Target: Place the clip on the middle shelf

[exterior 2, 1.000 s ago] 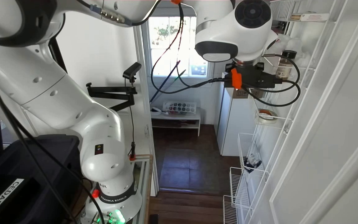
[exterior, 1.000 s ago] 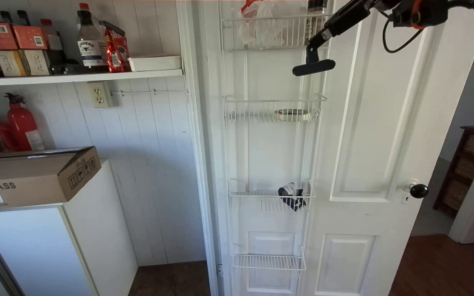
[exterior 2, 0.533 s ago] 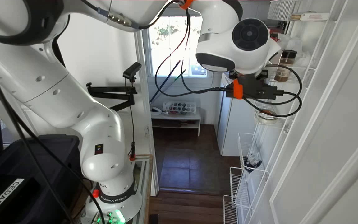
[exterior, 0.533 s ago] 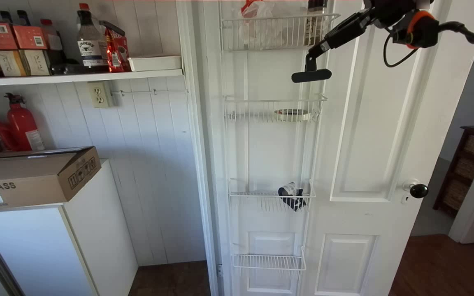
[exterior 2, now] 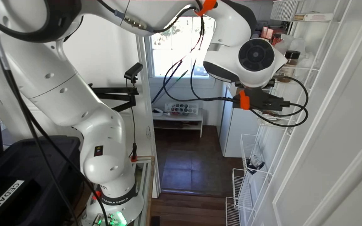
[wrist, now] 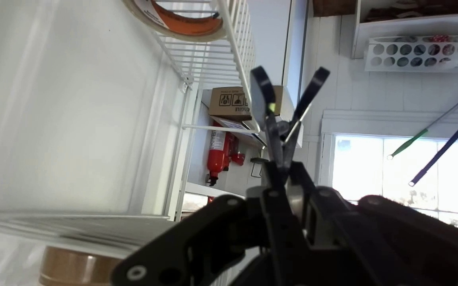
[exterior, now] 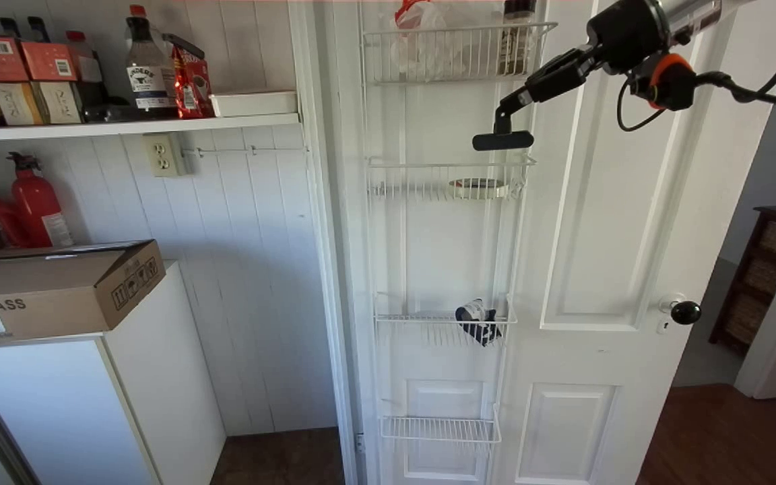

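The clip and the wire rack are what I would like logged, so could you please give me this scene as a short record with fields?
Held thing: black clip
Hand: closed on the clip
Middle shelf: probably the white wire basket holding the tape roll
Clip placement: not yet on a shelf; appears higher than that basket in an exterior view
Basket above: plastic bag, black-capped bottle
Basket below: black-and-white item
Unclear: whether the clip is directly over that basket or in front
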Motion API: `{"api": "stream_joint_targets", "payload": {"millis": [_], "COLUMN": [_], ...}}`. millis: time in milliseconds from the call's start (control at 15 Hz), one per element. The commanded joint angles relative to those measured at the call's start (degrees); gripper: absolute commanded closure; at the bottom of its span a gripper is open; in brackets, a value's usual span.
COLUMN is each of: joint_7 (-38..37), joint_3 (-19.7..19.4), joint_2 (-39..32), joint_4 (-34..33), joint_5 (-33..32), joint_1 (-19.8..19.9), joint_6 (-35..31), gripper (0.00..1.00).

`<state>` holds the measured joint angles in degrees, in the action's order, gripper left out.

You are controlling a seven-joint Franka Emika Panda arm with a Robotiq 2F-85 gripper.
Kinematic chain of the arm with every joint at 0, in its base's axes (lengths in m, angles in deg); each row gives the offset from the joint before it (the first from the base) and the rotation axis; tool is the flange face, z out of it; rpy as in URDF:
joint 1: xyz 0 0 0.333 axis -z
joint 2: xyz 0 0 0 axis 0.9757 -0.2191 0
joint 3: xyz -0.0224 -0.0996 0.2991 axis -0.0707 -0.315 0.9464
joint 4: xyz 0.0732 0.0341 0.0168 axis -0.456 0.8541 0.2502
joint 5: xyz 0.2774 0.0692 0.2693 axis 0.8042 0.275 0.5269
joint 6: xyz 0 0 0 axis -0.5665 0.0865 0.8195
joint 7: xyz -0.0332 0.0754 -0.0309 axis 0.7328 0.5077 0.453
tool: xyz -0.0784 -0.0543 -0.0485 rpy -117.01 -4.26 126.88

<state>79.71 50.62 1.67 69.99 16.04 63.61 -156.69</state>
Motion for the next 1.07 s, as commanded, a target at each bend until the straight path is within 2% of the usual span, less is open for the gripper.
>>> {"api": "stream_joint_targets", "payload": {"millis": [0, 533, 1000], "joint_7": [4.6, 11.31, 13.62], "joint_3": [1.73, 3.17, 4.2], "joint_2": [-2.92, -7.63, -10.88], "joint_4": [-1.9, -4.26, -6.17], "joint_5": [3.93, 11.32, 12.4], "joint_1": [2.19, 3.81, 5.06], "joint_6": [0.26, 0.32, 0.43], "gripper": [0.97, 0.97, 0.97]}}
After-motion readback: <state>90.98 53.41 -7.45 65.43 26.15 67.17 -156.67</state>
